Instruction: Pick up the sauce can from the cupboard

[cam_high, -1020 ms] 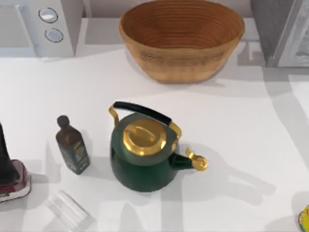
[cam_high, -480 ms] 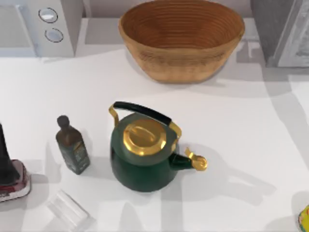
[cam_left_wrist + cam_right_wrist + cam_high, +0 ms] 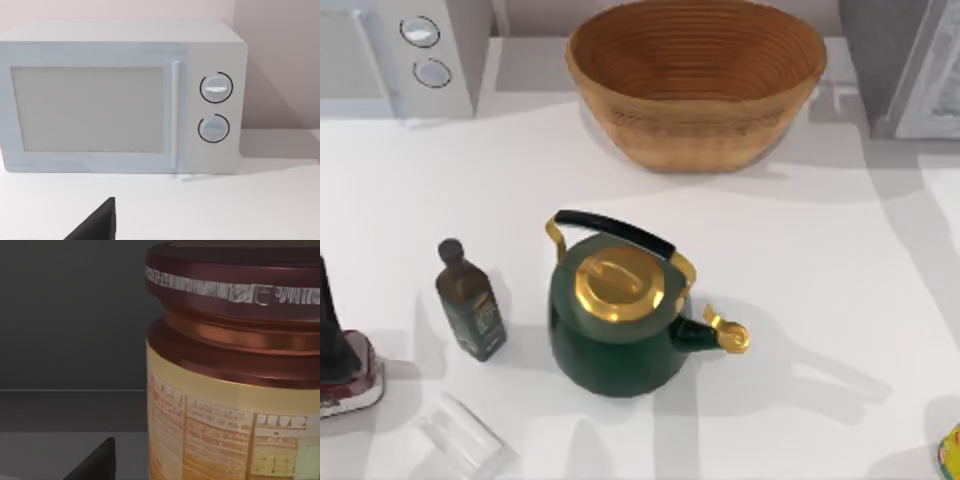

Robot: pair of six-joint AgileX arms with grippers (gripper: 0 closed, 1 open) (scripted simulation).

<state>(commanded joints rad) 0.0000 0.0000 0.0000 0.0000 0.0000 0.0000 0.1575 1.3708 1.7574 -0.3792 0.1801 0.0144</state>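
The sauce can (image 3: 230, 375) looms very close in the right wrist view, with a dark maroon lid, a coppery neck and a tan printed label. It stands upright on the grey floor of the dark cupboard (image 3: 70, 315). A black tip of my right gripper (image 3: 95, 465) shows beside the can, apart from it. The cupboard (image 3: 905, 65) is at the table's back right in the top view. My left gripper (image 3: 97, 225) hangs in front of the white microwave (image 3: 120, 100).
A dark green kettle (image 3: 615, 330) with gold lid stands mid-table. A dark bottle (image 3: 470, 300) is to its left, a wicker basket (image 3: 695, 80) behind it. A clear glass (image 3: 460, 440) and a dark maroon-based item (image 3: 340, 365) sit at the front left, a yellow thing (image 3: 950, 450) at the front right.
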